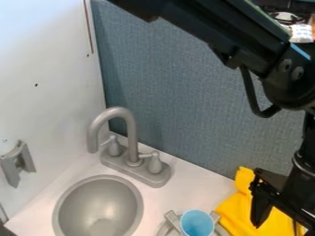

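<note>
The black gripper hangs at the lower right over a yellow cloth. It stands open, its left finger pointing down in front of the cloth, with yellow fabric visible beside it. I cannot tell whether it touches the cloth. Left of the cloth, near the bottom edge, is a light blue cup with its round opening upward. Grey curved pieces lie around the cup, partly cut off by the view's edge.
A grey oval sink basin is set into the white counter at the lower left. Behind it rises a grey faucet with two handles. A blue-grey panel stands behind, and a white wall carries a grey bracket.
</note>
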Controlling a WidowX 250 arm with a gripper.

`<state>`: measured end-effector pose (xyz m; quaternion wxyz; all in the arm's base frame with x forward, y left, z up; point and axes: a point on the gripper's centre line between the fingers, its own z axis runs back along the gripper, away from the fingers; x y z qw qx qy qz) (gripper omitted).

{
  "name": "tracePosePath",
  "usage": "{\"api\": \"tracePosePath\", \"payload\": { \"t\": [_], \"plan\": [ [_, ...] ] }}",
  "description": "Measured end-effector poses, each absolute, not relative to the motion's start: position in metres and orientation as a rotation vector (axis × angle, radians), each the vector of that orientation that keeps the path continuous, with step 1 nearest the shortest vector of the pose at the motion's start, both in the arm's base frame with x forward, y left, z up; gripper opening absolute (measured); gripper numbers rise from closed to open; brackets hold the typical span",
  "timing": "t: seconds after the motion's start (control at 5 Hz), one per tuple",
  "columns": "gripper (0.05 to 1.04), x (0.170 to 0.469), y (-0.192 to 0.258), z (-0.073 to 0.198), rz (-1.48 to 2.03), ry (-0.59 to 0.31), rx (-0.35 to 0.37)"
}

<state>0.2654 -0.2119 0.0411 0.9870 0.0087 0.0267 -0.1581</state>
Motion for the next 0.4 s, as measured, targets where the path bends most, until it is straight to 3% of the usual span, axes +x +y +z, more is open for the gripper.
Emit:
{"api": "tracePosePath", "payload": {
  "t": [0.2, 0.4],
  "plan": [
    [1.001, 0.262, -0.210, 0.028, -0.319, 0.090, 0.038],
    [1.001, 0.282, -0.216, 0.016, -0.315, 0.038, 0.027]
  ]
}}
